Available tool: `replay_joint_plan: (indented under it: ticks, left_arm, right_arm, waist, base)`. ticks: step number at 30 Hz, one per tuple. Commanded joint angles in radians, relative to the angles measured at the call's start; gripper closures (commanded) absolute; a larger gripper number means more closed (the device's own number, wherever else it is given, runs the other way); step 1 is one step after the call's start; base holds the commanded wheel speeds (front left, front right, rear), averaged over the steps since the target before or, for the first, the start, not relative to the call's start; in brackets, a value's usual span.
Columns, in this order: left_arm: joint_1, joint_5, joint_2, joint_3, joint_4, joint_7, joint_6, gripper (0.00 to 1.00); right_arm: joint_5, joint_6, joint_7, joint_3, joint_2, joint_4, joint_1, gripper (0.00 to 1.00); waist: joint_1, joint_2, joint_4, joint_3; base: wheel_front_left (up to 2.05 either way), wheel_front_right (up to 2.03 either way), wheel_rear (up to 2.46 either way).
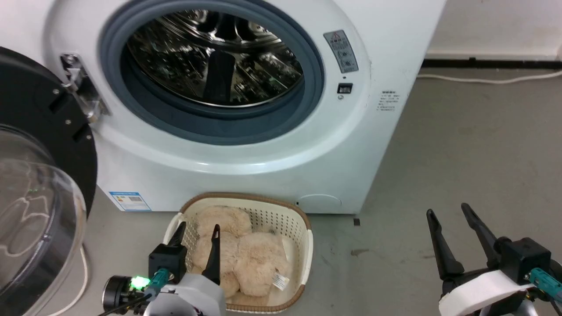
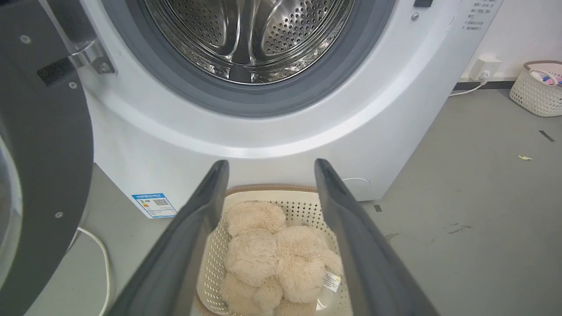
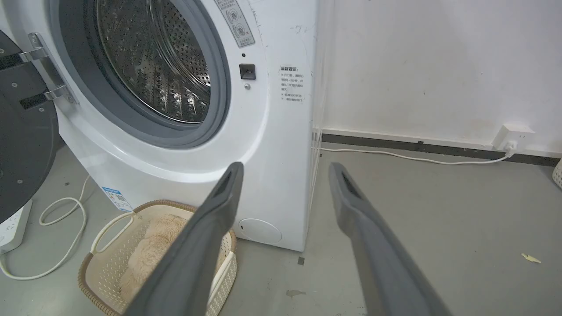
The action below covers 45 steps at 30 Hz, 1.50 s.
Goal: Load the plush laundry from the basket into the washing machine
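your left arm sits low at the lower left of the head view, and the left gripper (image 1: 199,228) points forward over the near end of the basket (image 1: 308,245). your right arm is low at the lower right, well apart from the basket, and the right gripper (image 1: 448,210) points forward over bare grey floor (image 1: 461,145).

the plush laundry (image 1: 259,259) lies in the basket, its white tag (image 1: 280,281) toward the right side. the basket stands on the floor just in front of the washing machine (image 1: 263,166), below the port. the door (image 1: 26,92) is swung wide to the left, and the steel drum (image 1: 210,57) shows through the grey seal (image 1: 210,127). a white cable (image 3: 66,206) loops on the floor left of the basket, beside a power strip (image 3: 11,226). a second basket (image 2: 538,87) stands far off by the wall. nothing lies between the basket and the port.

both grippers have their fingers spread wide. in the left wrist view the left fingers (image 2: 193,228) frame the plush with nothing pinched between them. the right fingers (image 3: 364,228) hold nothing and touch nothing.
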Motion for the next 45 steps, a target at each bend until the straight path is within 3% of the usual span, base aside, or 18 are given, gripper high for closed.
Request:
replay_joint_plan:
  ticks: [1,19,26,35,40,45]
  left_arm:
    - [-0.032,-0.008,0.0,-0.013,0.035,-0.012,0.004,0.0]
    - [-0.161,-0.054,0.011,-0.064,0.292,-0.036,-0.003,0.0]
    - [-0.207,-0.067,0.018,-0.094,0.404,0.021,0.003,0.0]
    - [-0.283,-0.096,0.032,-0.119,0.5,0.018,0.012,0.0]
    - [-0.319,-0.107,0.042,-0.144,0.556,0.052,-0.002,0.0]
    - [-0.368,-0.121,0.061,-0.158,0.607,0.044,0.022,0.0]
  right_arm:
    - [0.017,0.0,-0.013,-0.001,-0.005,-0.011,-0.025,0.0]
    - [0.081,0.0,-0.048,0.005,-0.007,-0.029,-0.062,0.0]
    - [0.106,0.0,-0.063,0.013,-0.01,-0.038,-0.072,0.0]
    - [0.138,0.0,-0.082,0.014,-0.012,-0.051,-0.092,0.0]
    - [0.159,0.0,-0.092,0.027,-0.018,-0.053,-0.106,0.0]
    - [0.18,0.0,-0.102,0.028,-0.018,-0.059,-0.123,0.0]
  waist:
    - [-0.0001,0.0,-0.014,0.024]
    - [-0.0001,0.0,-0.076,0.138]
    - [-0.0001,0.0,-0.101,0.188]
    - [-0.0001,0.0,-0.127,0.258]
    - [-0.0001,0.0,-0.145,0.297]
    - [-0.0001,0.0,-0.165,0.343]
  base:
    - [0.0,0.0,0.0]
    - [0.0,0.0,0.0]
    - [0.0,0.0,0.0]
    - [0.0,0.0,0.0]
    - [0.0,0.0,0.0]
    - [0.0,0.0,0.0]
